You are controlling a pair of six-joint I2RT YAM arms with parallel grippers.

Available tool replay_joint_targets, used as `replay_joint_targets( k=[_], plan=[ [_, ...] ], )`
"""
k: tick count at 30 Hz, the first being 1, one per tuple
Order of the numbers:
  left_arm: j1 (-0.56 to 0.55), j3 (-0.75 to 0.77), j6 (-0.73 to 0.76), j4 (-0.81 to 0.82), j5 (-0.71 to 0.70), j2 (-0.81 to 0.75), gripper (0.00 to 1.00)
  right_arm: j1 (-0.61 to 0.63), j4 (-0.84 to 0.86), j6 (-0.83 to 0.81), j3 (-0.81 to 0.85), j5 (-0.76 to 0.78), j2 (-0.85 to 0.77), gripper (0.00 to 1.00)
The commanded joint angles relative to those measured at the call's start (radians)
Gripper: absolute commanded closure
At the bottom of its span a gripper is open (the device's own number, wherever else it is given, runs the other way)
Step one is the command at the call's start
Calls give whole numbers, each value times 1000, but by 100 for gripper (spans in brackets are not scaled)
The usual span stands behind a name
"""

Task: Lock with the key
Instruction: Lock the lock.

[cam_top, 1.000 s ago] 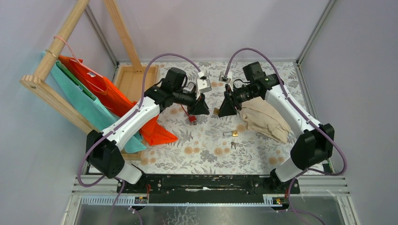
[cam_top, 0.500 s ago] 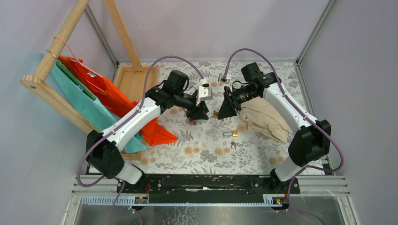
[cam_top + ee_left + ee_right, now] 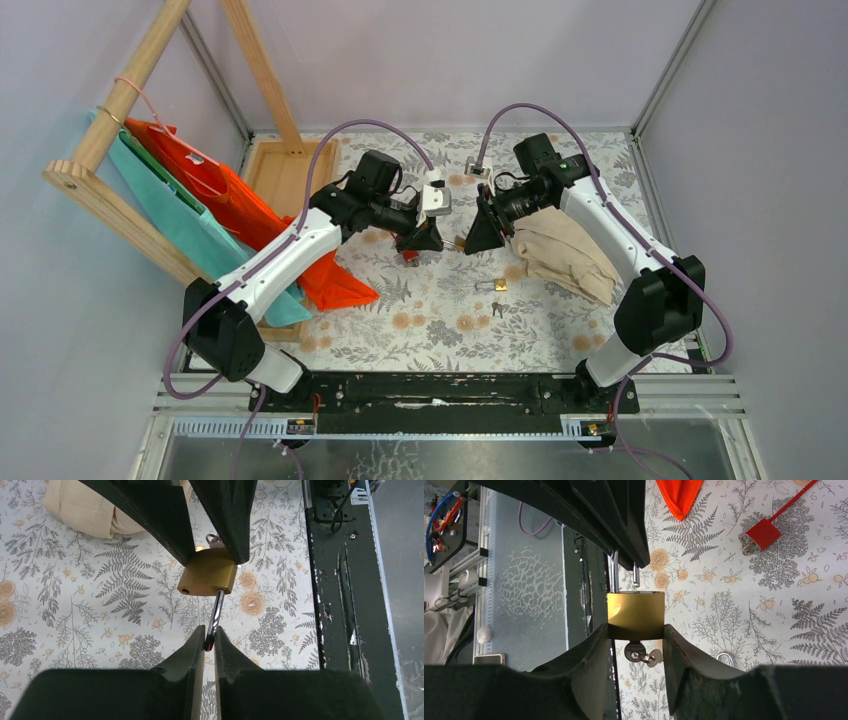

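Note:
The red padlock [image 3: 764, 533] with its thin red cable lies on the table, held by nothing; it also shows in the top view [image 3: 411, 257] just below my left gripper [image 3: 430, 240]. My right gripper [image 3: 635, 630] is shut on a brass padlock [image 3: 635, 615], with a key [image 3: 636, 651] on a ring in its bottom. Its steel shackle [image 3: 216, 612] is open. My left gripper [image 3: 209, 640] is shut on the end of that shackle. The two grippers face each other above the table's middle.
A second brass padlock [image 3: 499, 285] and loose keys [image 3: 497, 308] lie on the floral table. A beige cloth [image 3: 565, 255] sits under my right arm. Orange [image 3: 240, 215] and teal bags hang from a wooden rack at left, beside a wooden tray [image 3: 275, 170].
My left gripper has moved a little down and right, toward my right gripper and over the red padlock. The right arm has hardly moved.

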Motion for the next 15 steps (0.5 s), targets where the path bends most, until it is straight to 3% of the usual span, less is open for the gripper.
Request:
replay_joint_targets(
  k=[1,3,10,15],
  plan=[
    [-6,18,4,-5,21,-11,91,8,0,7,44,-54,4,100],
    [-6,25,-9,-6,27,-7,100,8,9,21,47,-50,5,98],
    [-3,10,-122,36,29,-23,100,8,10,11,58,-18,-5,51],
    [18,-24,-234,118,49,-62,100,8,12,-16,81,9,-35,31]
  ],
)
